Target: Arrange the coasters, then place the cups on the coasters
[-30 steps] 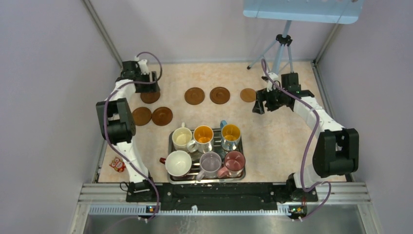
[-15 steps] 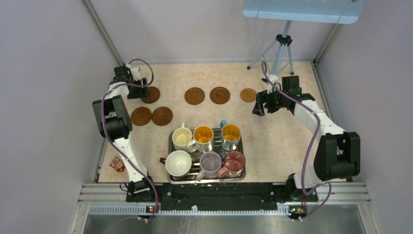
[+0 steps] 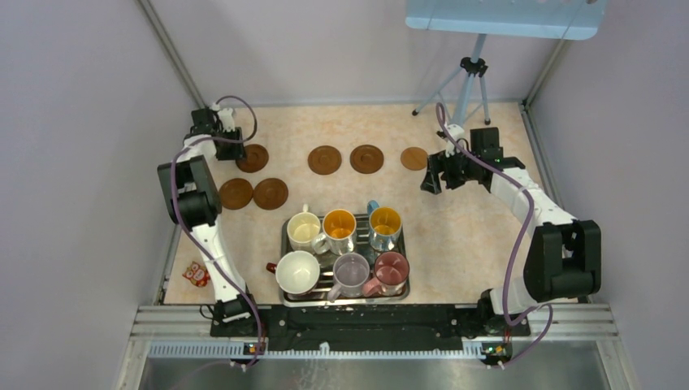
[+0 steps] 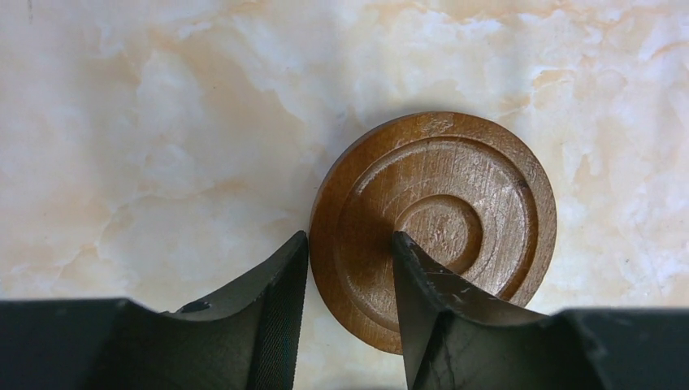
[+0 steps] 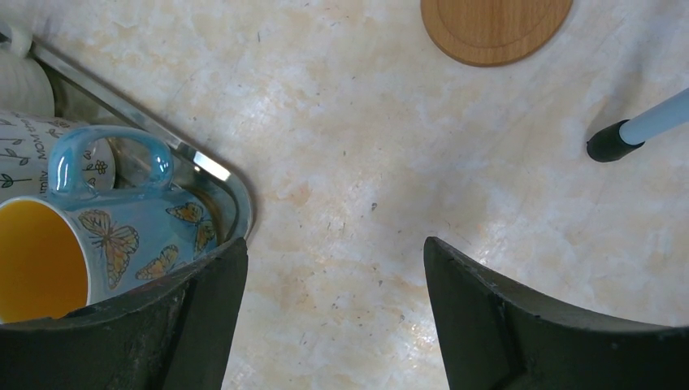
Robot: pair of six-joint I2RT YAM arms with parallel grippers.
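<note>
I work in a robotics lab test cell. Plain pale lilac walls (image 3: 73, 162) box me in on three sides, joined by bare metal corner posts (image 3: 172, 61). My arms (image 3: 561, 260) are bolted to an aluminium rail (image 3: 374, 318) at the near edge of a marble-patterned tabletop (image 3: 471, 244), with purple cables (image 3: 517, 236) looping along them. A tripod (image 3: 471, 77) at the back stands under a pale blue panel (image 3: 504, 20).
</note>
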